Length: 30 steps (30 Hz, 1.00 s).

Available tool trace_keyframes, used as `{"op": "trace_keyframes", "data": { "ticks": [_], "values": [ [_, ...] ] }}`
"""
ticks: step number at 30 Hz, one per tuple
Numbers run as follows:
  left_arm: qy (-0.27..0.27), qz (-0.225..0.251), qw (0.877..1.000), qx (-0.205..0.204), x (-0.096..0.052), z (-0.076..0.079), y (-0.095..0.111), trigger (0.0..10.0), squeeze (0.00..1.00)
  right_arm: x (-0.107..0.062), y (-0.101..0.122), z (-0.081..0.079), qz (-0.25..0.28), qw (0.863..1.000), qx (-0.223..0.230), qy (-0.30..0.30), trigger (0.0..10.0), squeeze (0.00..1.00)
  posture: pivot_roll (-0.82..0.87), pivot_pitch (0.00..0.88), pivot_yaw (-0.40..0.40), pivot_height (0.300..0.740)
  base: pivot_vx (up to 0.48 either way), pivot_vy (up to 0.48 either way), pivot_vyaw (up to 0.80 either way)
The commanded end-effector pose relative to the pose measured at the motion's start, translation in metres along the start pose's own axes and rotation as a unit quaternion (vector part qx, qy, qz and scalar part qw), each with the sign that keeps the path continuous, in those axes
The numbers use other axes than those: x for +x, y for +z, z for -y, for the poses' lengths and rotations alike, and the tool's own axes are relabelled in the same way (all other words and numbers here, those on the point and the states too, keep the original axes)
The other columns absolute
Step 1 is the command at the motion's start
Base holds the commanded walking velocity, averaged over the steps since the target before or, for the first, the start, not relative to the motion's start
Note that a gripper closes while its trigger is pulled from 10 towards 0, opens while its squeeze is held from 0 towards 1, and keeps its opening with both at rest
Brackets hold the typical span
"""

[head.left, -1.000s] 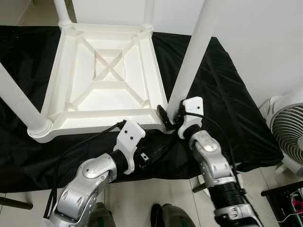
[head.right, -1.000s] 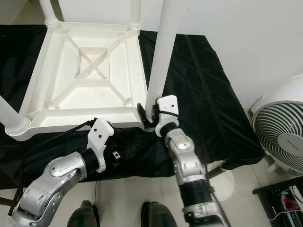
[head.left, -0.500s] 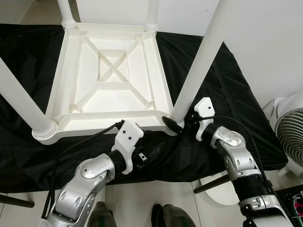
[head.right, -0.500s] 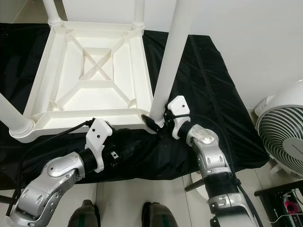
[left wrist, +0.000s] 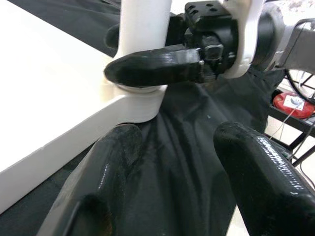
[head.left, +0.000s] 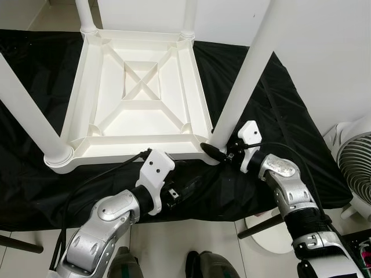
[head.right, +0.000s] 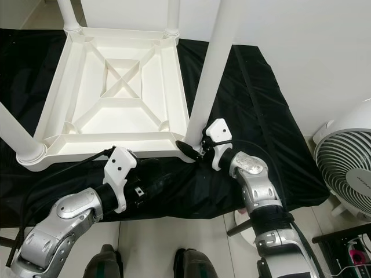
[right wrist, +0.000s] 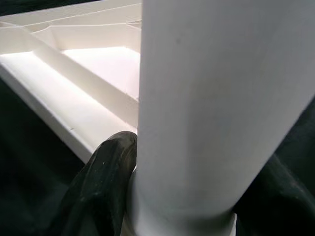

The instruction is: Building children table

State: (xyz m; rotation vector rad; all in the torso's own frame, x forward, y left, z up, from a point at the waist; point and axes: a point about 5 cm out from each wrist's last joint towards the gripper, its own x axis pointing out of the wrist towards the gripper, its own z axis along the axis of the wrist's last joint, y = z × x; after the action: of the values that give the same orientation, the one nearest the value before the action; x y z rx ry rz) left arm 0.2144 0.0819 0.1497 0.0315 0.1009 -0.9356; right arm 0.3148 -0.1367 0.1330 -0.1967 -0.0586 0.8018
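Since half a second ago the right gripper [head.left: 217,155] has barely shifted, still clasped around the foot of the near-right leg [head.left: 246,72].

The black cloth [head.left: 278,121] carries the upturned white table [head.left: 139,101] at 12 o'clock. It is rigid, light plastic (probably slick), best gripped low by the socket.

At 7 o'clock, the left gripper [left wrist: 182,172] hovers spread and empty just short of that corner.
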Motion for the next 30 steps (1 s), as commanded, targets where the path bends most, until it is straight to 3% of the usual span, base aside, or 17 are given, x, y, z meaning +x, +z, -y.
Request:
{"op": "trace_keyframes", "data": {
  "ticks": [1, 3, 5, 6, 9, 12, 14, 15, 18, 19, 24, 25, 26, 27, 30],
  "values": [
    [0.017, 0.001, 1.000, 0.001, -0.002, 0.001, 0.002, 10.0, 0.00, -0.007, -0.009, 0.008, -0.022, 0.997, 0.014, -0.075, 0.0, 0.00, 0.08, 0.103, -0.072, 0.740, 0.000, 0.000, 0.00],
    [0.017, 0.001, 1.000, 0.001, -0.002, 0.001, 0.002, 10.0, 0.00, -0.007, -0.009, 0.008, -0.022, 0.997, 0.014, -0.075, 0.0, 0.00, 0.08, 0.103, -0.072, 0.740, 0.000, 0.000, 0.00],
    [0.017, 0.001, 1.000, 0.000, -0.002, 0.001, 0.003, 10.0, 0.00, -0.004, -0.008, 0.009, -0.018, 0.986, 0.043, -0.158, 0.0, 0.00, 0.07, 0.105, -0.067, 0.740, 0.000, 0.000, 0.00],
    [0.017, 0.001, 1.000, 0.000, -0.002, 0.001, 0.003, 10.0, 0.00, -0.004, -0.008, 0.009, -0.018, 0.986, 0.043, -0.158, 0.0, 0.00, 0.07, 0.105, -0.067, 0.740, 0.000, 0.000, 0.00],
    [0.014, 0.000, 1.000, -0.001, -0.001, 0.001, 0.003, 10.0, 0.00, -0.003, -0.003, 0.015, -0.005, 0.964, 0.059, -0.261, 0.0, 0.00, 0.07, 0.104, -0.065, 0.740, 0.000, 0.000, 0.00],
    [0.012, 0.000, 1.000, -0.001, -0.001, 0.001, 0.003, 10.0, 0.00, -0.003, -0.002, 0.016, -0.001, 0.958, 0.061, -0.279, 0.0, 0.00, 0.07, 0.104, -0.065, 0.740, 0.000, 0.000, 0.00],
    [0.010, -0.001, 1.000, -0.001, -0.001, 0.002, 0.003, 10.0, 0.00, -0.005, 0.002, 0.019, 0.007, 0.942, 0.064, -0.328, 0.0, 0.00, 0.07, 0.101, -0.067, 0.740, 0.000, 0.000, 0.00],
    [0.010, -0.001, 1.000, -0.001, -0.001, 0.002, 0.003, 10.0, 0.00, -0.005, 0.002, 0.019, 0.007, 0.942, 0.064, -0.328, 0.0, 0.00, 0.07, 0.101, -0.067, 0.740, 0.000, 0.000, 0.00],
    [0.008, -0.001, 1.000, 0.001, -0.001, 0.002, 0.004, 10.0, 0.00, -0.007, 0.009, 0.019, 0.006, 0.907, 0.061, -0.417, 0.0, 0.00, 0.08, 0.097, -0.069, 0.740, 0.000, 0.000, 0.00],
    [0.007, -0.001, 1.000, 0.001, -0.001, 0.002, 0.005, 10.0, 0.00, -0.008, 0.011, 0.019, 0.005, 0.900, 0.062, -0.430, 0.0, 0.00, 0.08, 0.097, -0.069, 0.740, 0.000, 0.000, 0.00],
    [0.007, -0.001, 1.000, 0.000, 0.000, 0.003, 0.004, 10.0, 0.00, -0.004, 0.013, 0.015, 0.011, 0.896, 0.074, -0.437, 0.0, 0.00, 0.08, 0.095, -0.067, 0.740, 0.000, 0.000, 0.00],
    [0.006, -0.001, 1.000, -0.001, 0.000, 0.003, 0.004, 10.0, 0.00, 0.000, 0.014, 0.011, 0.013, 0.903, 0.079, -0.423, 3.6, 0.00, 0.08, 0.092, -0.066, 0.740, 0.000, 0.000, 0.00],
    [0.006, -0.001, 1.000, -0.001, 0.000, 0.003, 0.004, 10.0, 0.00, 0.000, 0.014, 0.011, 0.013, 0.903, 0.079, -0.423, 3.6, 0.00, 0.08, 0.092, -0.066, 0.740, 0.000, 0.000, 0.00],
    [0.006, -0.002, 1.000, -0.001, 0.000, 0.002, 0.004, 10.0, 0.00, 0.005, 0.017, 0.005, 0.023, 0.920, 0.082, -0.383, 10.0, 0.00, 0.08, 0.091, -0.067, 0.740, 0.000, 0.000, 0.00],
    [0.006, -0.003, 1.000, -0.001, 0.000, 0.002, 0.004, 10.0, 0.00, 0.007, 0.019, 0.003, 0.032, 0.933, 0.078, -0.351, 10.0, 0.00, 0.08, 0.091, -0.069, 0.740, 0.000, 0.000, 0.00]
  ]
}}
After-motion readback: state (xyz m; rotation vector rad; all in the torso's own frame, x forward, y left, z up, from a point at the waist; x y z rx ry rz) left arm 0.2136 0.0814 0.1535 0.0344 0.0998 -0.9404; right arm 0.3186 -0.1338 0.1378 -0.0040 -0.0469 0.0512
